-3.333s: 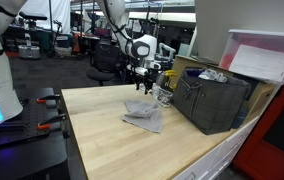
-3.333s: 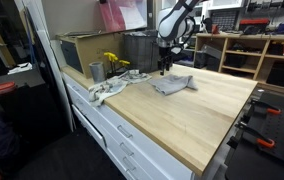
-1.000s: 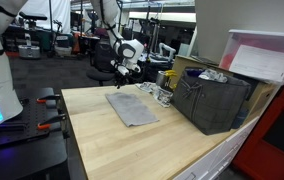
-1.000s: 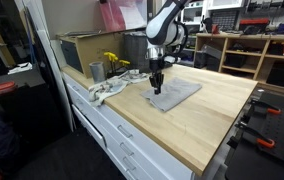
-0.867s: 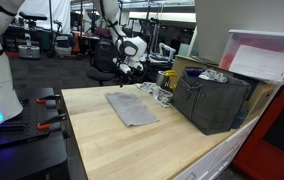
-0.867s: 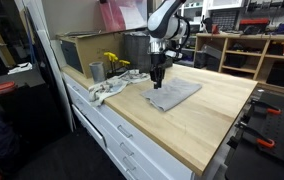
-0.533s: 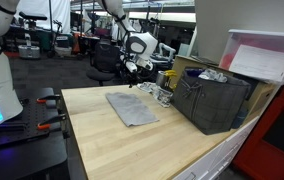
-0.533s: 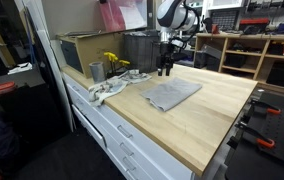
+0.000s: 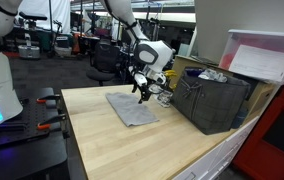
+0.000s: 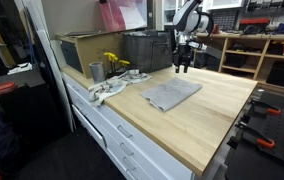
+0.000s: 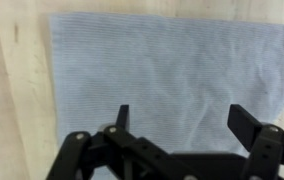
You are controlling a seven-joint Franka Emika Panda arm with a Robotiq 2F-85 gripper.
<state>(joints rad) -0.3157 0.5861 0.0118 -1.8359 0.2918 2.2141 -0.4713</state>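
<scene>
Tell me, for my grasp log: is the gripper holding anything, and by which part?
Nothing is held: the open gripper hangs above the flat grey cloth.

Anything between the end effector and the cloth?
Nothing. The wrist view shows the open end effector above the flat cloth, with only bare air between them.

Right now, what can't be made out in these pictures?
1. Wrist view: the cloth has its near edge hidden behind the open tool.
2. Exterior view: what lies deep inside the black crate is hidden by its wall.
3. Exterior view: the small things beside the crate are too small and blurred to make out in fine detail.
</scene>
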